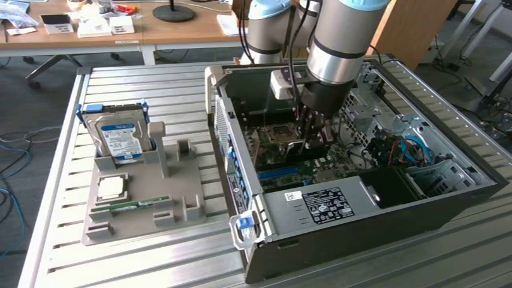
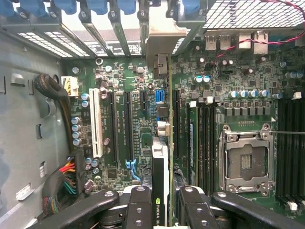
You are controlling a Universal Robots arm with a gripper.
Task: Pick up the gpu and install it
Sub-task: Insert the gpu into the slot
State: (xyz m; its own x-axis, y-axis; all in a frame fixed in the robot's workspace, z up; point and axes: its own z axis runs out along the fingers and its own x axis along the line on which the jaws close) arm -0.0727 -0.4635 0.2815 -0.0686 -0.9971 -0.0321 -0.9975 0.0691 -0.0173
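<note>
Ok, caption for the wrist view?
Gripper holds thin green gpu card with silver end bracket edge-on over the green motherboard.

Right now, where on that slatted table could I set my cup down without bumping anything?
Bare slats lie on the table behind the hard drive, in a narrow strip between the grey holder and the computer case, and in front of the holder. Inside the case it is crowded: the gripper holds the gpu over the motherboard.
</note>
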